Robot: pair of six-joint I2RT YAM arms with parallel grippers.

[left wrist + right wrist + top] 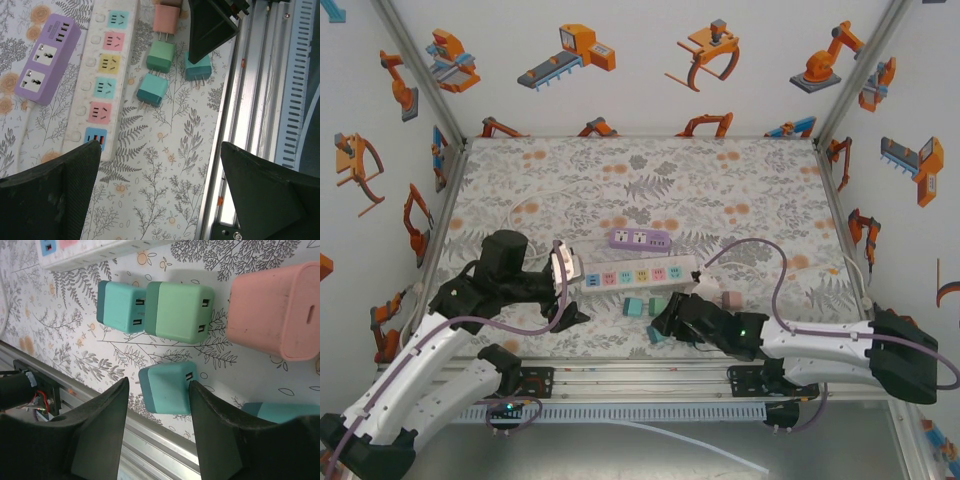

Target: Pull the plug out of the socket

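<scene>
A white power strip (640, 275) (107, 75) with coloured outlets lies mid-table, no plug in the outlets I see. A purple socket block (640, 239) (42, 67) lies behind it. A teal plug (167, 388) (657, 335) lies on the mat by the front rail, between the fingers of my right gripper (159, 385) (665, 322). The jaws are open, with a gap on the left side of the plug. My left gripper (160, 145) (570, 290) hangs wide open over bare mat near the strip's left end.
Loose on the mat beside the strip lie another teal plug (122, 305) (152, 90), a green plug (182, 310) (160, 55) and a pink plug (280, 310) (167, 20). The aluminium front rail (250, 125) runs just in front of the held-between plug.
</scene>
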